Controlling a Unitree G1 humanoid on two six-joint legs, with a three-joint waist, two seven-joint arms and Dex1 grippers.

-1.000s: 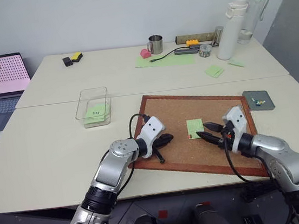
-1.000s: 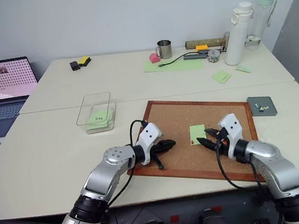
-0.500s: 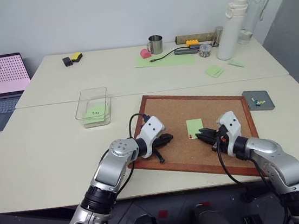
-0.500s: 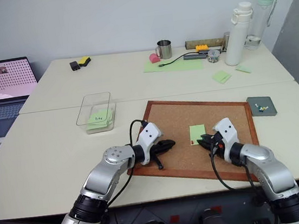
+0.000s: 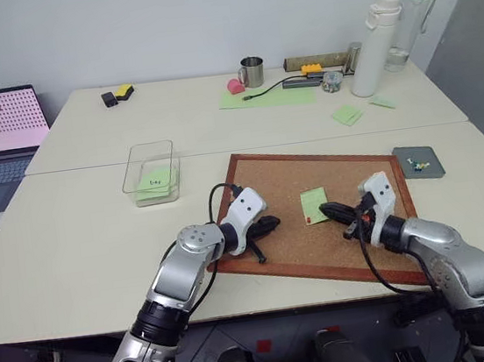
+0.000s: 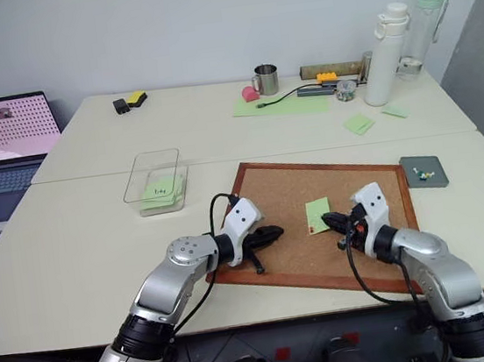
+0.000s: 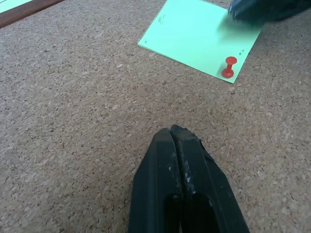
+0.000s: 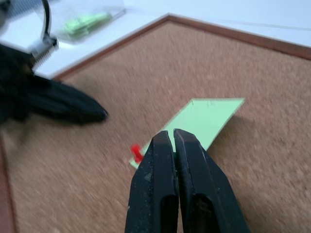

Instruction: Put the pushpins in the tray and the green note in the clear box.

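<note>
Green note (image 5: 314,205), light green paper rectangle, is lying on the corkboard (image 5: 278,185) at about the board's middle in the left eye view, its long axis running roughly from the robot's side toward the far edge and leaning slightly left at the far end; the near right corner is being pinched by the right gripper (image 5: 330,212), fingers pressed together on the paper edge. Red pushpin (image 5: 306,221) is standing at the note's near left corner. Left gripper (image 5: 271,223) is hovering over the board's left part, fingers shut on nothing, well apart from the note. Clear box (image 5: 151,170) is sitting on the table left of the board, holding a handwritten green note. Tray (image 5: 417,162), dark grey, is sitting just off the board's right edge with small pins inside. Left wrist view: the note (image 7: 200,35) is lying flat beyond the closed black fingers (image 7: 165,165), the red pushpin (image 7: 228,67) upright at one corner. Right wrist view: the shut fingers (image 8: 163,165) are gripping the note (image 8: 204,120) by its near corner, the sheet tilting up off the cork, the red pushpin (image 8: 137,153) just beside them.
</note>
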